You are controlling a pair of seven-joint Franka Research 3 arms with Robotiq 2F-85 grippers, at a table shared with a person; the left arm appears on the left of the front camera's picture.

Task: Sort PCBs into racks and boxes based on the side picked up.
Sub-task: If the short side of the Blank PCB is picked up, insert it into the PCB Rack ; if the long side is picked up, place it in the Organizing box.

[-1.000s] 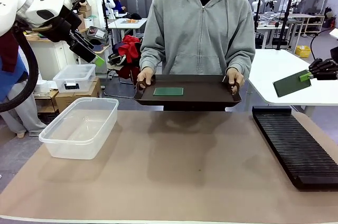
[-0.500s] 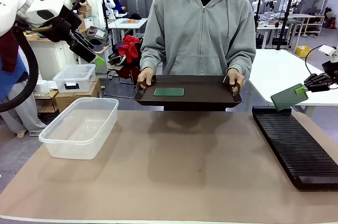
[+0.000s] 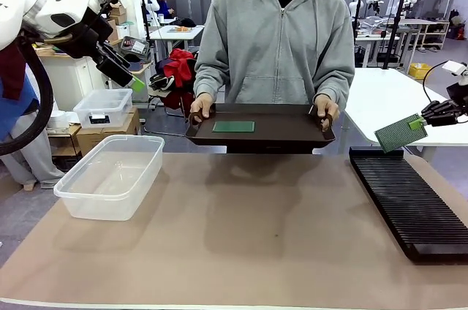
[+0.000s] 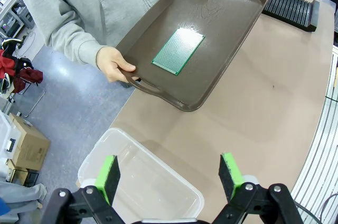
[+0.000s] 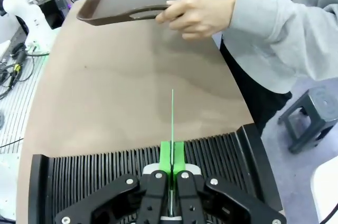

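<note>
Your right gripper [image 3: 423, 121] is clamped on a PCB [image 3: 398, 134] above the rack [image 3: 409, 204]; your left gripper [image 4: 170, 174] hangs wide open over the tub [image 4: 138, 179]

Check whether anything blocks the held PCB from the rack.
Nothing visible does. The right gripper holds the PCB airborne by the far end of the rack; the slots are empty, and the tray is farther off.

One green PCB [image 3: 400, 133] hangs tilted above the far end of the long black slotted rack [image 3: 409, 204], pinched in the right end effector [image 3: 418, 123], the second PCB [image 3: 234, 126] lies flat on a brown tray [image 3: 292, 131], and the clear open-topped tub [image 3: 110, 176] sits on the desk's [image 3: 256, 237] left.
</note>
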